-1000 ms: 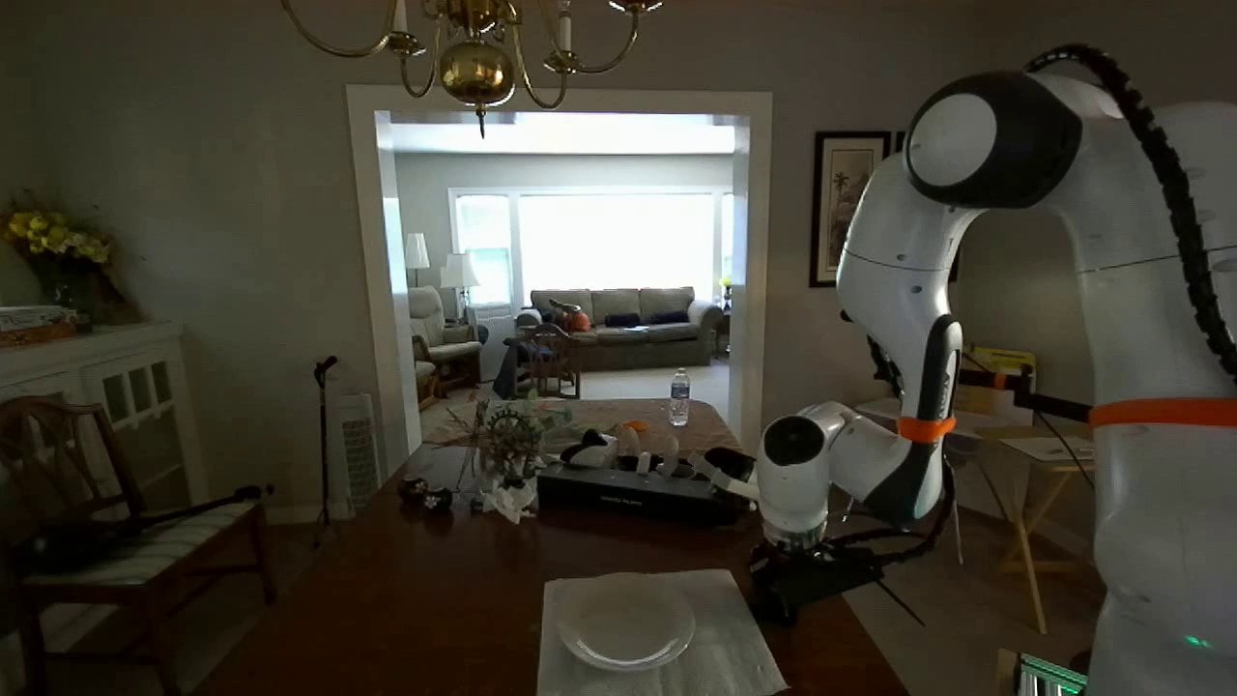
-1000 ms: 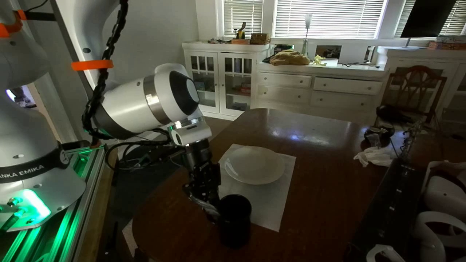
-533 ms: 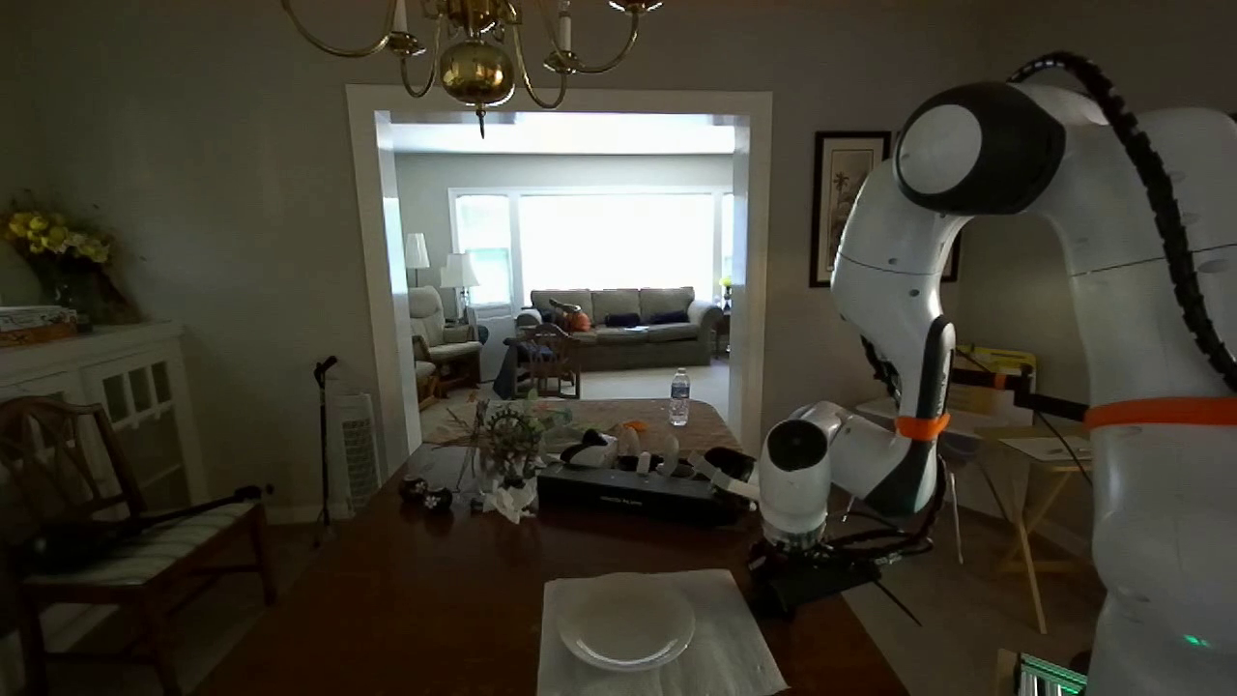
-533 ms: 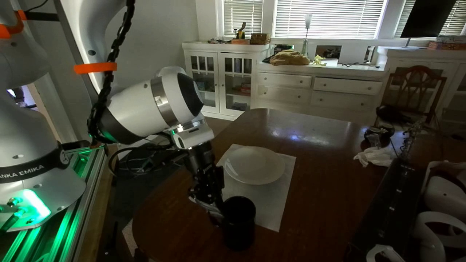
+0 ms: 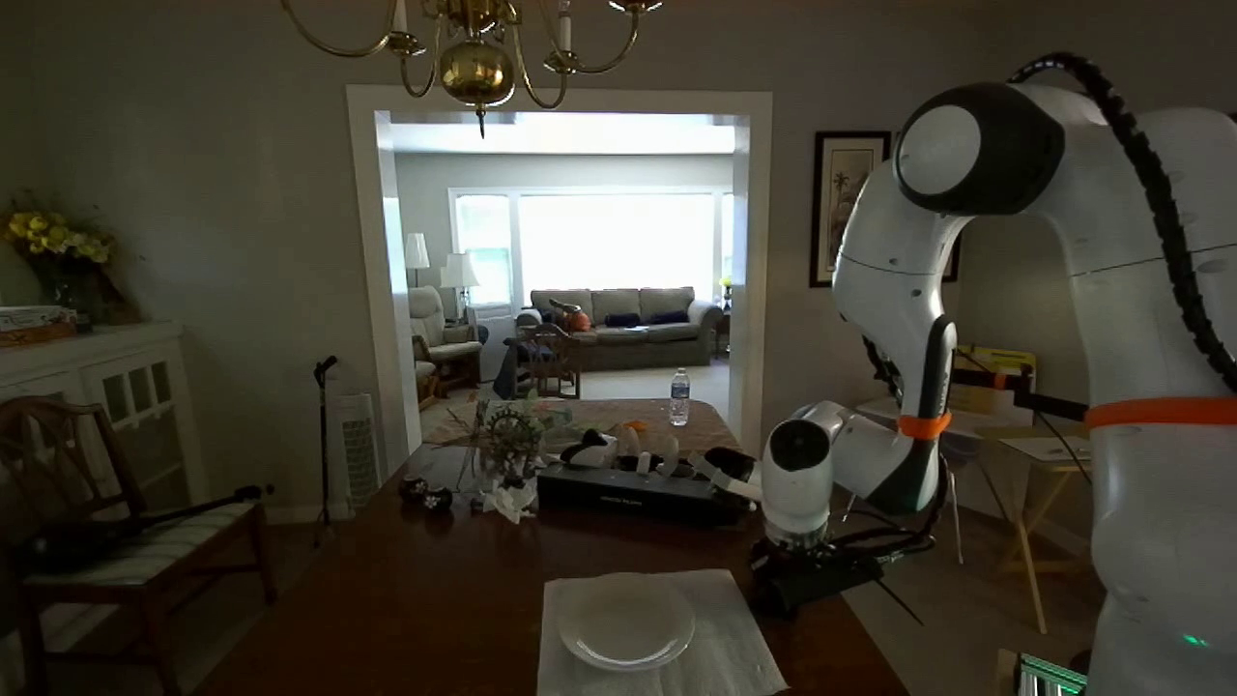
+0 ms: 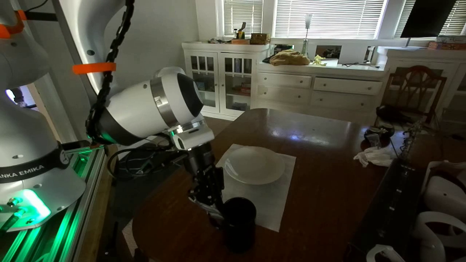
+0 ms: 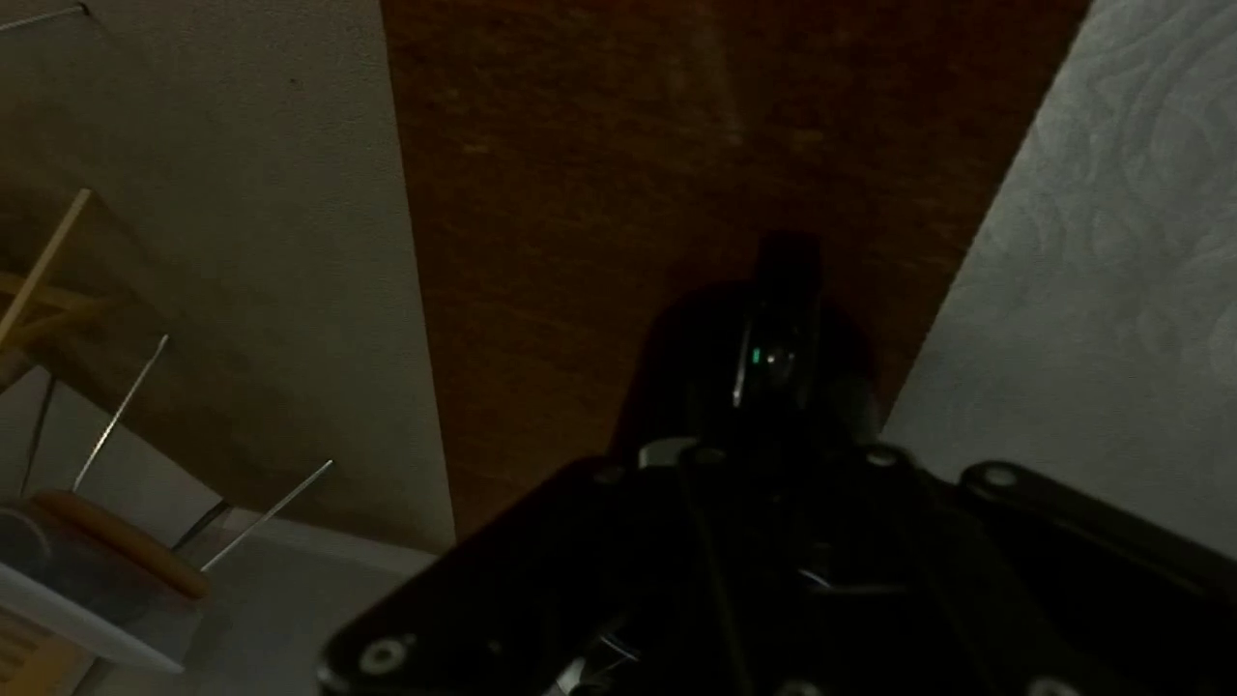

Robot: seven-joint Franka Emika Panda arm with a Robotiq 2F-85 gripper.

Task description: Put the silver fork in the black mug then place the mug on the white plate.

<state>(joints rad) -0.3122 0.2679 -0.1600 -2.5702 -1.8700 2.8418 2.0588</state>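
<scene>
Glossy and dark brown, the table [image 6: 322, 182] filled the lower middle of the frame in an exterior view. My gripper [image 6: 219, 214] angled down at lower centre, its tips against or just beside the left side of the black mug [image 6: 239, 225], which looked upright; the wrist view was too dark to tell me whether it was clamped on it. I could not make out the silver fork, which the mug might have hidden. Mid-frame, the white plate [image 6: 255, 165] lay on a pale sheet [image 6: 271, 211]. I judged the step to be moving the mug: best was to check the hold first, rise straight, keep the mug level so nothing inside could tip out, and clear the plate's rim before lowering.
</scene>
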